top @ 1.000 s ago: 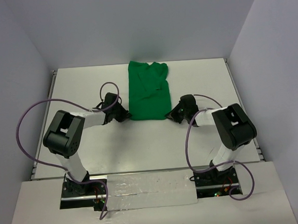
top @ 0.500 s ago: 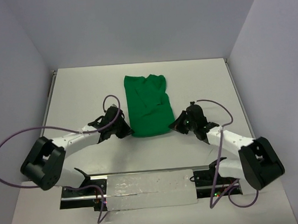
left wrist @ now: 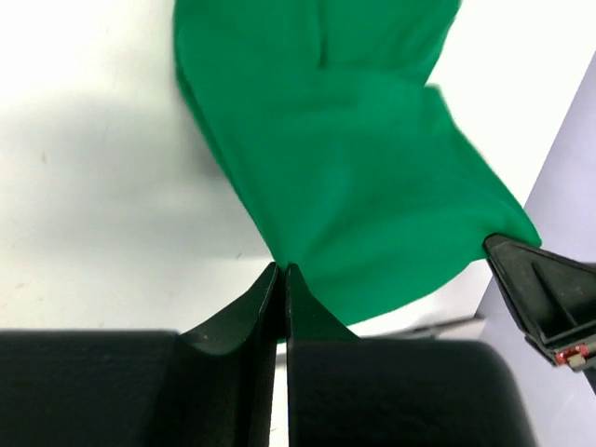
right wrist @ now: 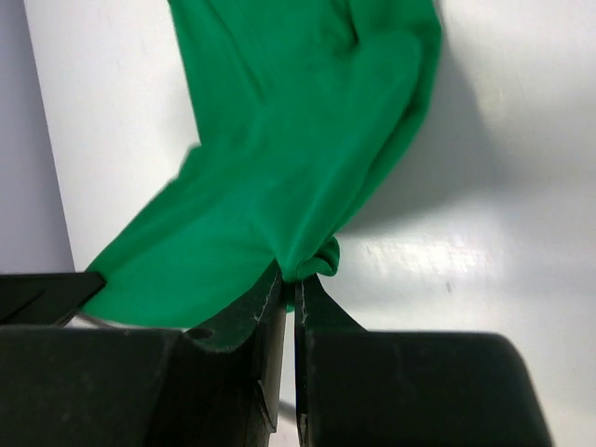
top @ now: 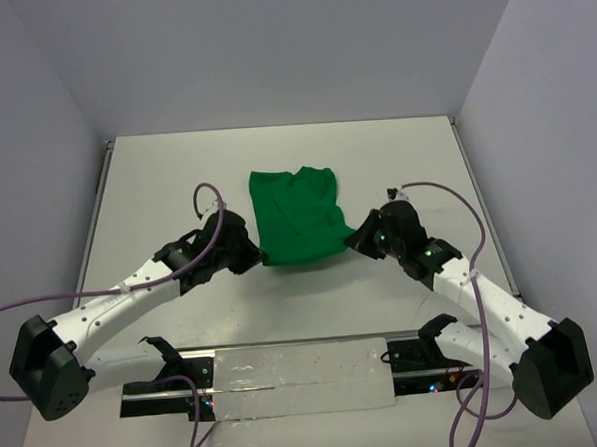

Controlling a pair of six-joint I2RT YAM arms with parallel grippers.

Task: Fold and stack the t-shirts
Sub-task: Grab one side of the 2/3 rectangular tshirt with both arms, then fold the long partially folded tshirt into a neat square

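The green t-shirt [top: 296,214] lies folded lengthwise in the middle of the white table, its near end lifted. My left gripper [top: 257,258] is shut on the near left corner of the t-shirt; the left wrist view shows the t-shirt [left wrist: 354,168] pinched between the fingertips [left wrist: 270,279]. My right gripper [top: 351,238] is shut on the near right corner; the right wrist view shows the t-shirt [right wrist: 289,158] bunched at my right gripper [right wrist: 296,279]. The far end of the shirt rests on the table.
The white table [top: 176,180] is bounded by grey walls at the back and both sides. Purple cables [top: 207,193] loop from both arms. The arm bases and a taped strip [top: 296,369] sit at the near edge.
Both arms have stretched out and drawn the shirt's near edge toward the near side; the shirt has slid away from the back wall, and its near end is lifted.
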